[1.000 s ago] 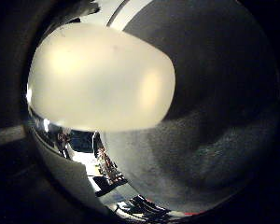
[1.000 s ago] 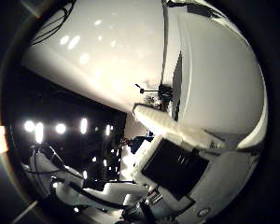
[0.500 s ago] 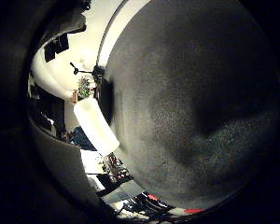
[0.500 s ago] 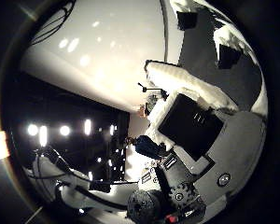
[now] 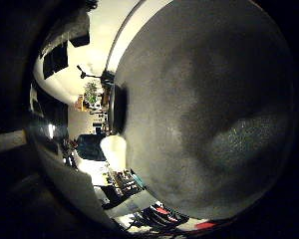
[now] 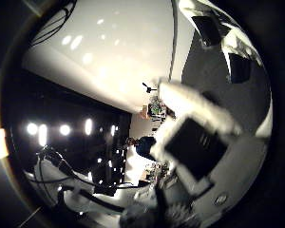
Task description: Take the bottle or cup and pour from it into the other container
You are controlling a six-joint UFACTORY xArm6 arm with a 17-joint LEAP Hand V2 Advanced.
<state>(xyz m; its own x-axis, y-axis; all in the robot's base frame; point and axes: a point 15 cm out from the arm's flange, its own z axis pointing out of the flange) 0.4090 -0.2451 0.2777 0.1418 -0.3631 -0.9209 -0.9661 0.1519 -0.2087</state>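
showing the hand (image 6: 194, 156) over the grey counter (image 5: 214, 109); no bottle or cup visible, so grasp point and weight unjudgeable; whether the fingers (image 6: 190, 102) are released or clenched cannot be told.

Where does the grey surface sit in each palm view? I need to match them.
Little finger side: the grey surface fills most of the view, close to the palm.
Thumb side: it shows behind the hand.
Shared landmark: the ceiling fan, next to the plant.
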